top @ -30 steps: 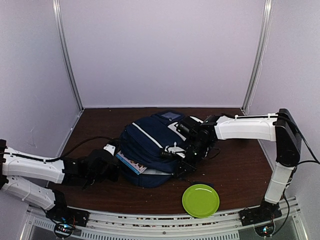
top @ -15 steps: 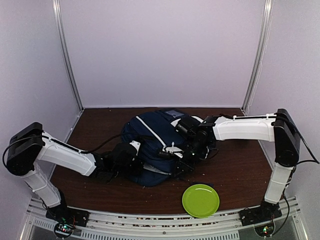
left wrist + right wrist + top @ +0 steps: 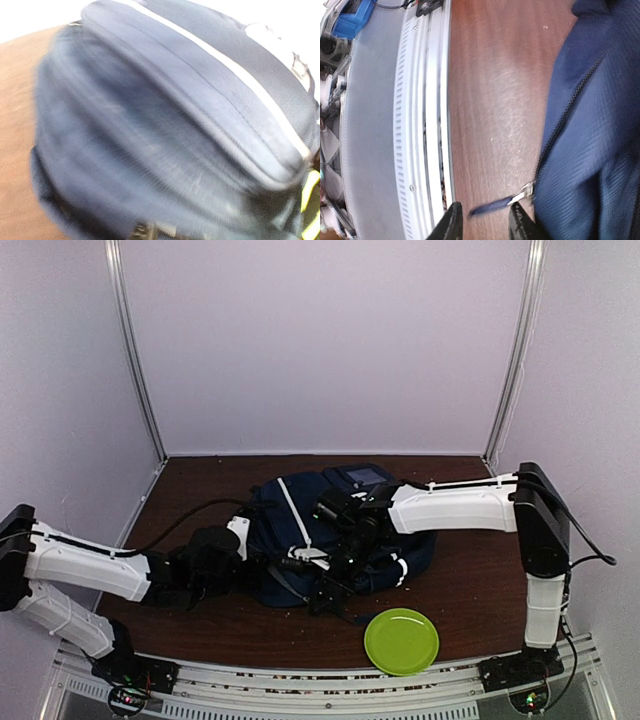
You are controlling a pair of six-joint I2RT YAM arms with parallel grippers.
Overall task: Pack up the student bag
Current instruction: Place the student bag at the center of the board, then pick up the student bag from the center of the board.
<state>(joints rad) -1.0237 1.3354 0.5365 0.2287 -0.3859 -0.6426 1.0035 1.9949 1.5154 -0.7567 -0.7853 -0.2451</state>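
The student bag [image 3: 275, 510] is laid mid-tabletop [image 3: 470, 570], w/ both arms brought to it.

The bag is seen lying at the centre, navy w/ a white stripe. The L claw [image 3: 245, 552] is held just beside its left side; mostly blurred fabric is shown in its wrist view, so wide or narrow can't be told. The R claw [image 3: 486, 222] is lowered over the bag's near side, jaws parted narrowly; a zip pull [image 3: 492, 205] is seen in the gap, not pinched. A green plate [image 3: 401, 640] is set nr the near edge, right of centre, apart from the bag.
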